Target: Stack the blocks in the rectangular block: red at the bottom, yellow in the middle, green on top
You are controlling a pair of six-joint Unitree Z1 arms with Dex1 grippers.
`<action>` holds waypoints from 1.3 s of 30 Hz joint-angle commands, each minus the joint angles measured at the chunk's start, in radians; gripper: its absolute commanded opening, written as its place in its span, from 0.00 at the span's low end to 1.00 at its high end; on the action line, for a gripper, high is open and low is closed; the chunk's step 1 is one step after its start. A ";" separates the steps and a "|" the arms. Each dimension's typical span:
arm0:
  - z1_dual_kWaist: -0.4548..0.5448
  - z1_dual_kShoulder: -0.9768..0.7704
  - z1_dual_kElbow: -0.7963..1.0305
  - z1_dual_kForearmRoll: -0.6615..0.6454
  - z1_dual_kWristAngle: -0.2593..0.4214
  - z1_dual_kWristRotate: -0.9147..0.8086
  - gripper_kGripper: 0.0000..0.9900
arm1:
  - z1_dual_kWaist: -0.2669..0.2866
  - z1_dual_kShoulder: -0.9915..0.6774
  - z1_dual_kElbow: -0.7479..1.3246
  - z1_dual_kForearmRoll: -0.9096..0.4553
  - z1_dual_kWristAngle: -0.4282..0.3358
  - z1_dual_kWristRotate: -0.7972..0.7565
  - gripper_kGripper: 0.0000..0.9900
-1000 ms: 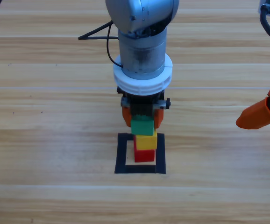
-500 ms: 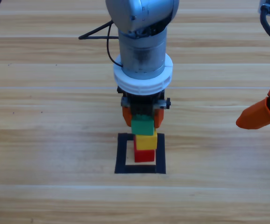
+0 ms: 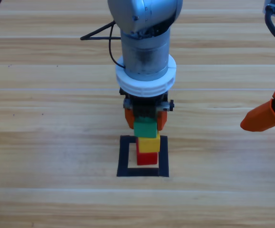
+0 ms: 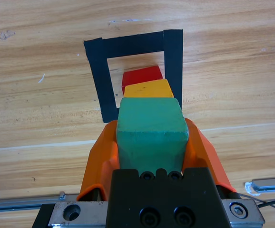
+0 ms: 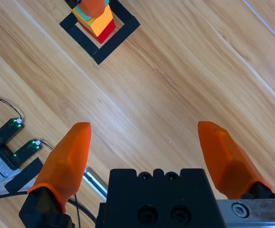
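Teal-green cube [image 3: 144, 128]: topmost of three, held between the two orange jaws of the left gripper [image 3: 144, 119] at the centre of the high view. In the left wrist view the jaws press on both side faces of the green cube [image 4: 150, 133], closed to its width.

Yellow cube [image 3: 148, 144]: directly beneath the green one; the two appear to touch, though the contact line is not clearly visible.

Red cube [image 3: 147, 158]: lowest of the stack, standing on the table under the yellow.

Black tape square [image 3: 126, 159]: lower centre of the high view, hollow in the middle. The red cube stands inside the outline, towards its right half; in the left wrist view the stack sits close to the right strip of tape.

Right gripper [image 3: 263, 116]: at the right edge of the high view, well apart from the stack. In its own wrist view the jaws stand wide apart with nothing between them, and the stack shows far off at the top left of that frame.

Wooden table [image 3: 56, 142]: light planks, bearing all of the above.
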 commanded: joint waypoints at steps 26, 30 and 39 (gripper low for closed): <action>-0.036 0.080 -0.003 0.006 -0.009 0.023 1.00 | -0.019 0.043 0.030 0.000 0.008 -0.007 1.00; -0.036 0.053 0.003 0.006 -0.006 0.024 1.00 | -0.019 0.043 0.030 0.000 0.008 -0.007 1.00; 0.004 -0.285 0.101 0.006 0.093 0.029 1.00 | -0.019 0.037 0.031 0.000 0.011 -0.008 1.00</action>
